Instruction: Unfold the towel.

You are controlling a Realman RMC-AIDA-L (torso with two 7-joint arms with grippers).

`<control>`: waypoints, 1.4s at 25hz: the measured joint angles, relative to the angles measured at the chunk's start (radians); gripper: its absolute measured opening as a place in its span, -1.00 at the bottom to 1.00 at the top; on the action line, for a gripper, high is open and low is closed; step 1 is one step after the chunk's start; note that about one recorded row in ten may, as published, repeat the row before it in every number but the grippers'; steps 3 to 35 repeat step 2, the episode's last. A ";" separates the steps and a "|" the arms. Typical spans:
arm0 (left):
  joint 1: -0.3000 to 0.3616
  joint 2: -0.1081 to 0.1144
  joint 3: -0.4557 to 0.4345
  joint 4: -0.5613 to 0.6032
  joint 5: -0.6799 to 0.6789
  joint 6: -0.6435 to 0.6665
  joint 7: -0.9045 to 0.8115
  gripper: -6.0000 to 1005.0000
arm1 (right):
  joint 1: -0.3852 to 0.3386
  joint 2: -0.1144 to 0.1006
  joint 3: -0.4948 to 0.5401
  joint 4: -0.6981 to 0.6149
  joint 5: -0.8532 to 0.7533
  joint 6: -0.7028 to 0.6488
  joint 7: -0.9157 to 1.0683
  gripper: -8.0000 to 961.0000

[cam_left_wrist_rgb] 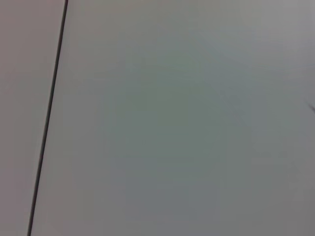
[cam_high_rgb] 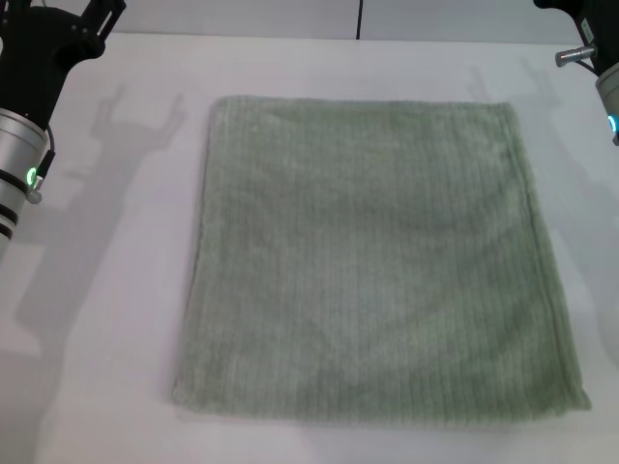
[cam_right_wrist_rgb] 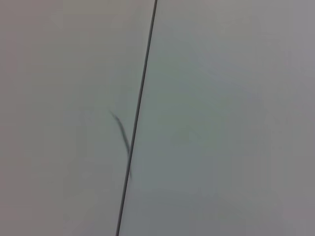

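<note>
The towel [cam_high_rgb: 377,261] is a pale sage-green plush cloth with fine ribbed rows. It lies spread flat as a rough square in the middle of the white table [cam_high_rgb: 106,319]. All its edges rest on the surface. My left gripper [cam_high_rgb: 68,29] hangs raised at the far left corner, away from the cloth. My right gripper [cam_high_rgb: 580,19] sits at the far right corner, mostly cut off by the picture's edge, also apart from the towel. Neither wrist view shows the towel, only pale surface.
Bare white table surrounds the towel on the left, far and right sides. A dark seam [cam_high_rgb: 359,19] runs through the far surface and shows as a thin line [cam_left_wrist_rgb: 49,113] in the left wrist view and again [cam_right_wrist_rgb: 140,103] in the right wrist view.
</note>
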 joint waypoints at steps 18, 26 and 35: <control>-0.001 0.000 0.001 -0.002 -0.001 -0.003 0.001 0.71 | 0.000 0.001 0.000 0.000 0.000 0.000 0.000 0.51; -0.001 0.000 0.001 -0.002 -0.001 -0.003 0.001 0.71 | 0.000 0.001 0.000 0.000 0.000 0.000 0.000 0.51; -0.001 0.000 0.001 -0.002 -0.001 -0.003 0.001 0.71 | 0.000 0.001 0.000 0.000 0.000 0.000 0.000 0.51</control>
